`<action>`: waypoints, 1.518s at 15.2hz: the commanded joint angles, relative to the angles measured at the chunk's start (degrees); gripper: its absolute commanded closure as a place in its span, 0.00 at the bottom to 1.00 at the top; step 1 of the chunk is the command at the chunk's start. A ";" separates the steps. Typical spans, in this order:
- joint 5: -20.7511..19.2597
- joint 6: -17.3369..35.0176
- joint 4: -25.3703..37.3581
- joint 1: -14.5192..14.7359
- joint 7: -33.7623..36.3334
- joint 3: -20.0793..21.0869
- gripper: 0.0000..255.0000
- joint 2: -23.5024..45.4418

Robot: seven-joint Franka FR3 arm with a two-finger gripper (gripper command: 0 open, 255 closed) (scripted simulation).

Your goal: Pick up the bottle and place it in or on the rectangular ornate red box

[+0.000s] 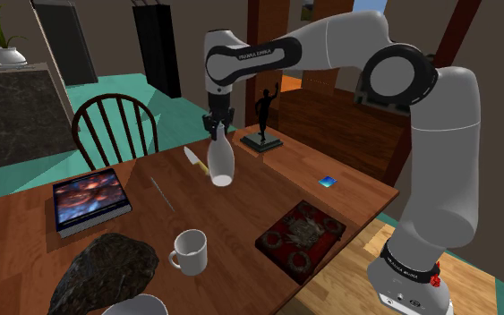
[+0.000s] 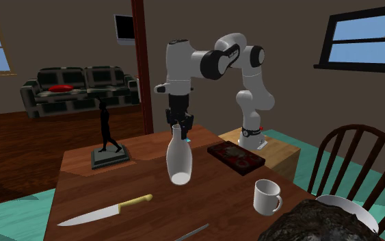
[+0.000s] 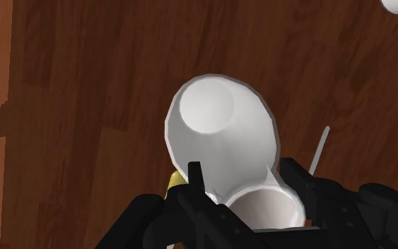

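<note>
So the gripper has its two black fingers clamped on the neck of the white bottle, one on each side, which the wrist view shows pretty clearly. The bottle hangs neck-up, fat end down, so its long axis runs roughly vertical. It's about straight, and the round flat base shows through the bottle's wall in both outside views. It looks lifted clear of the wooden table, over the middle of the tabletop.

The red ornate box lies flat near the table edge closest to the robot's stand, well apart from the bottle. A knife with a yellowish handle lies on the table just beside the bottle in the shoulder view. There's also a white mug nearer that camera and a dark figurine on a base behind the bottle.
</note>
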 commanded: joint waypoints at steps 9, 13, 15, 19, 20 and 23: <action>0.02 -7.85 7.97 0.24 0.01 0.09 1.00 0.10; 0.26 -9.33 6.94 0.17 0.05 0.19 1.00 -2.41; 0.81 -7.92 0.14 -0.10 0.08 0.35 1.00 -7.83; 1.96 -6.48 -11.15 -0.35 0.04 0.53 1.00 -17.74; 2.24 -6.35 -13.61 -0.37 0.02 0.56 1.00 -20.10; 3.09 -6.48 -20.33 -0.30 -0.04 0.58 1.00 -26.99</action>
